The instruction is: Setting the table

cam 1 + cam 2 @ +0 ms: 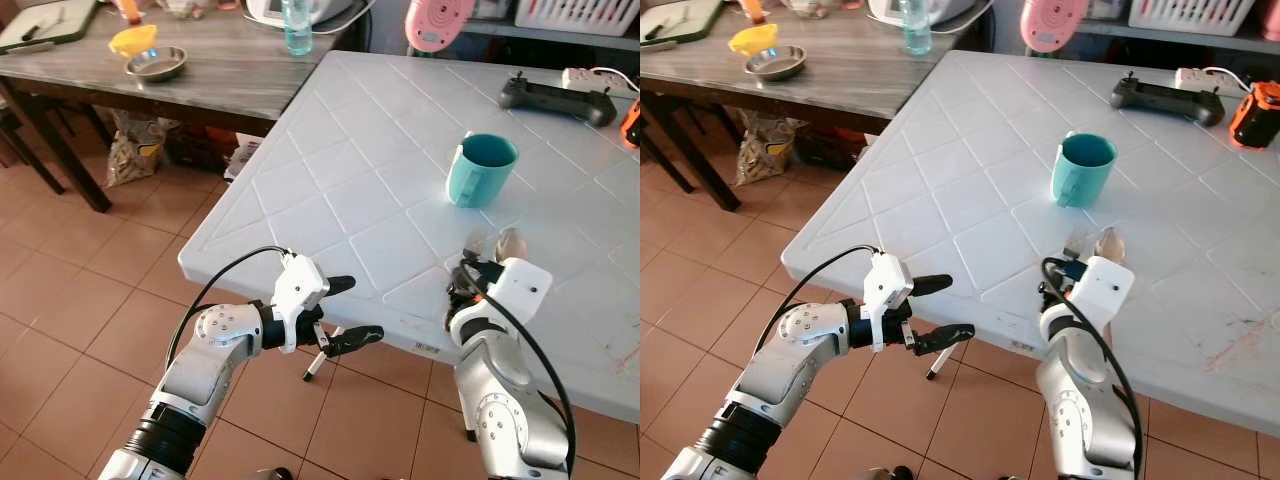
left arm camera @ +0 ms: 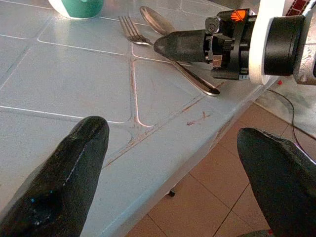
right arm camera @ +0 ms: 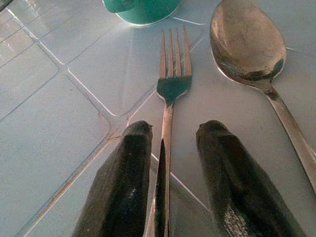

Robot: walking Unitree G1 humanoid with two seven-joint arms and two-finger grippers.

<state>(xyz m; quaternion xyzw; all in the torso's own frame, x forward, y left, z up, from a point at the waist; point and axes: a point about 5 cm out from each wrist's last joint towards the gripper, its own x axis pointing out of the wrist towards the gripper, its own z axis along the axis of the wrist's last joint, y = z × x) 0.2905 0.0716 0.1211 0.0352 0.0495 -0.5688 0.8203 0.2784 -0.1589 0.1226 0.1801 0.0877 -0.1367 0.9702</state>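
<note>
My right tool (image 3: 170, 173), fingers parted and astride the handle of the slim silver metal fork (image 3: 173, 79) lying flat on the white plastic tabletop (image 1: 330, 180), aligns with its long axis, tines toward the teal mug (image 1: 480, 170).

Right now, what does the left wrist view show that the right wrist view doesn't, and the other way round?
Left wrist view alone: the right gripper seen from the side, the white table's edge and the tiled floor below. Right wrist view alone: the fork handle running between the right fingers, seen close. Both: fork, spoon and the teal cup's base.
</note>
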